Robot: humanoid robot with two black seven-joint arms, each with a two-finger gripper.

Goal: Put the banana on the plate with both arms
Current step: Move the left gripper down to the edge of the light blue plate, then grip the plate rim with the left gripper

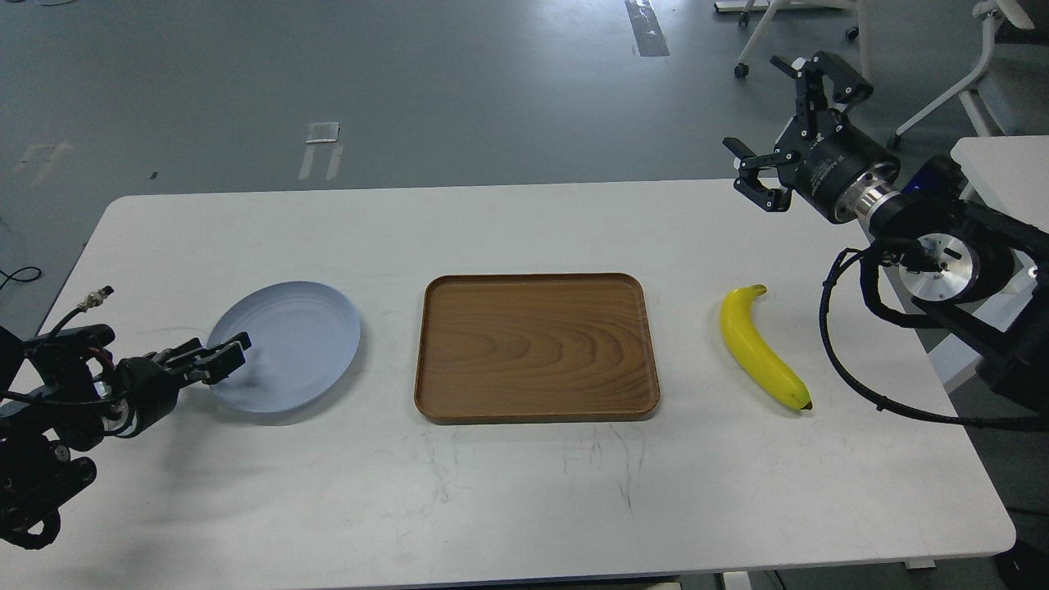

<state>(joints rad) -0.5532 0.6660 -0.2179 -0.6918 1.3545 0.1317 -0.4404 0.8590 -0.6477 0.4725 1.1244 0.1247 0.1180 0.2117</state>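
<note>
The yellow banana (762,348) lies flat on the white table, right of the wooden tray, its dark tip toward me. The pale blue-grey plate (299,328) sits at the left of the table. Its near left edge looks raised, and my left gripper (220,357) is at that rim with its fingers close together. I cannot tell whether it grips the rim. My right gripper (774,123) is open and empty. It is held high above the table's far right edge, well behind the banana.
A rectangular brown wooden tray (537,347) lies in the middle of the table (524,492), between plate and banana. A second white table (1004,164) and chair legs stand at the far right, behind my right arm.
</note>
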